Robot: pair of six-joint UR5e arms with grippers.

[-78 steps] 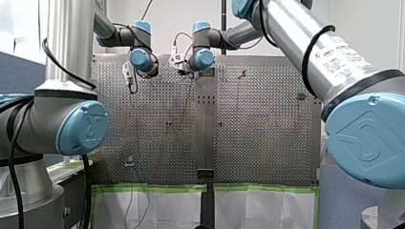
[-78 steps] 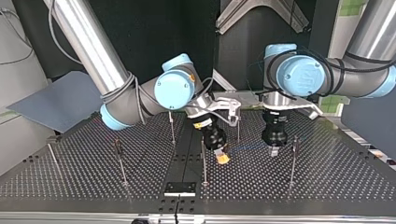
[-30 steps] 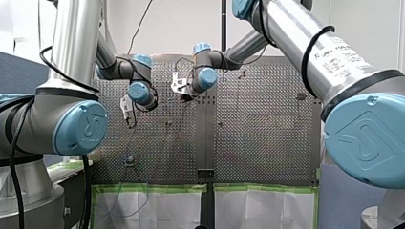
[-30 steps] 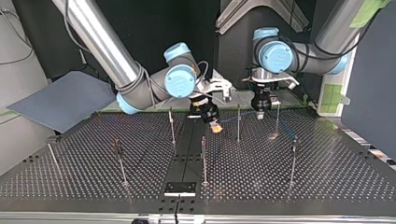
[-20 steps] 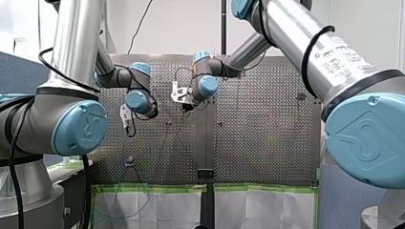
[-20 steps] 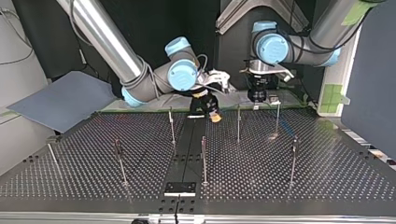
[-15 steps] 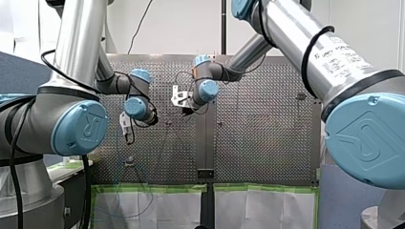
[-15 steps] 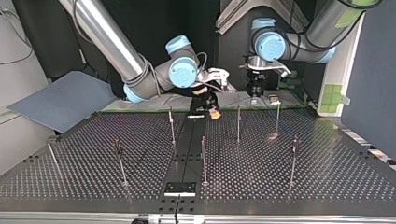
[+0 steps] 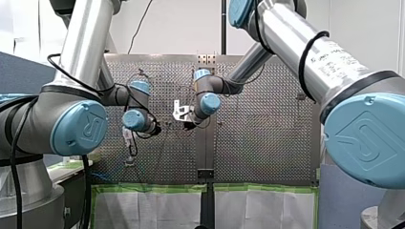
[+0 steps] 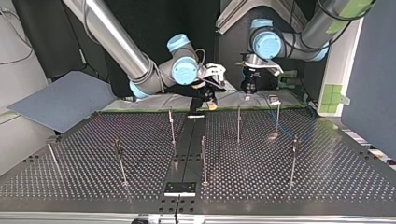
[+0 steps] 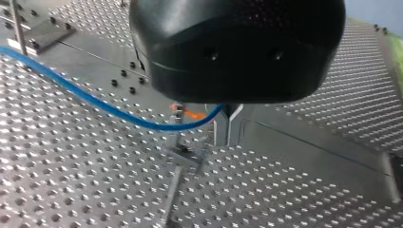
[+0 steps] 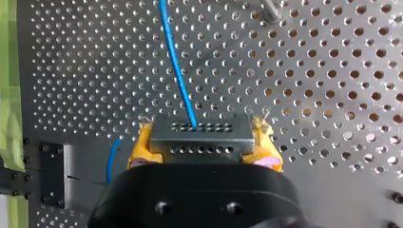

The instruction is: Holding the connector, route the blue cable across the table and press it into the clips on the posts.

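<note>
In the right wrist view my right claw is clenched on the connector, a dark block with rows of small holes. Its yellow pads press on both ends of the block. The blue cable leaves the front of the connector and runs straight ahead over the perforated tabletop.

In the left wrist view my left claw has its metal fingers pressed together. The cable comes up to them in a low curve, so this claw is grasping the cable. A thin post stands just beside these fingers. The cable crosses it, but I cannot tell if it sits in a clip.

In the top view both claws are over the far edge of the tabletop, near each other, beyond the other posts.
</note>
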